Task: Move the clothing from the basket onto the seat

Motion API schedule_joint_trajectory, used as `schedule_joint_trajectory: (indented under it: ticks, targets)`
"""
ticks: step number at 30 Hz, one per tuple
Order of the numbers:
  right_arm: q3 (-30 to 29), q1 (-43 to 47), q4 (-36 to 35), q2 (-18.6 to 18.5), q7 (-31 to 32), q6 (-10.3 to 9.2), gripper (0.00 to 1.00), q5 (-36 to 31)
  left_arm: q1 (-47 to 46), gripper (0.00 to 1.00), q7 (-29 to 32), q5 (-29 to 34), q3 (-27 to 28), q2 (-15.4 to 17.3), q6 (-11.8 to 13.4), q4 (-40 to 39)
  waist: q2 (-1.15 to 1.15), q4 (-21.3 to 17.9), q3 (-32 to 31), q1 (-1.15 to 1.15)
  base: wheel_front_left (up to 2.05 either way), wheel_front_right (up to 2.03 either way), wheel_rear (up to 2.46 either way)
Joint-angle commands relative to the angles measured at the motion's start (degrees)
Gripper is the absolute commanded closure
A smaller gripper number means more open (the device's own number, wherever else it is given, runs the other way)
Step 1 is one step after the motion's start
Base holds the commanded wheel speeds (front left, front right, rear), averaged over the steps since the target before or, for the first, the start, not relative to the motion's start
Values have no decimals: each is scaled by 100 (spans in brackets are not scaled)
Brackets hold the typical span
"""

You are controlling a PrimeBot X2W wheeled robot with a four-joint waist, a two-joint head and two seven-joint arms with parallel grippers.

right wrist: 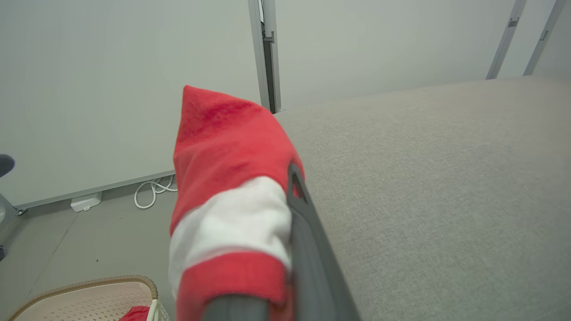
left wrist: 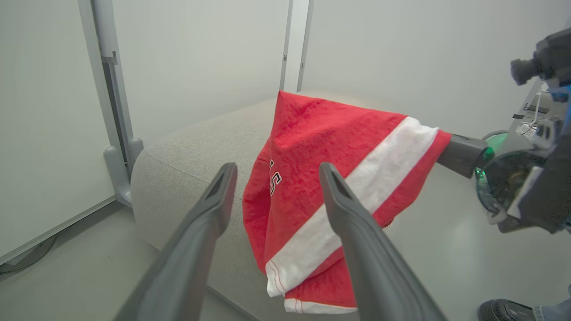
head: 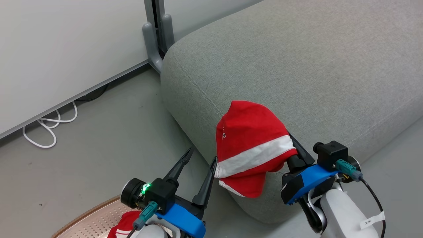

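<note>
Huge grey fabric seat across the upper right of the head view, with a rounded corner toward the wall and a stitched seam along the front edge. Pale wall panels behind. Grey upright post with a curved foot just beside that corner. Plain grey floor everywhere else.

Red garment up in the air right at the seat's front edge, not laid out flat on it. Hard to say whether touching the cushion or not. Long axis roughly up-down in the head view: pointy peak on top, aimed up and in over the cushion, hem drooping down past the front edge. Broad white stripe slanting across the lower half, a bit of lettering on the left side, thin white trim at the hem.

Cream basket with a brown rim peeking in at the bottom left, down on the floor, another red piece sitting inside.

Right end effector coming in from the lower right, fingers buried in the garment, pressed close and pinching the cloth. One dark finger bare along the cloth's side in the right wrist view. Left end effector just left of the garment, fingers spread wide, nothing between them, nearer tip right next to the hem.

White cable looped on the floor by the wall. Toe of a dark shoe in the bottom right of the left wrist view.
</note>
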Motion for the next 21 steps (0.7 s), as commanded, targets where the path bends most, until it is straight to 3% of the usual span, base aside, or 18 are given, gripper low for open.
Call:
schedule_joint_trajectory:
  ticks: [1,13,21]
  targets:
    - [-51,67,-38,-6,-24,3,100,-11,-121,0,-27,-2,-47,17,-37,8,0,-43,32,0,0,0,0]
    - [-138,117,-69,-4,-24,3,100,16,-186,0,-27,-88,-133,86,-38,39,0,-40,32,0,0,0,0]
    - [-440,-426,45,-5,-24,3,100,82,-181,0,-27,15,-173,145,-38,-91,0,117,193,0,0,0,0]
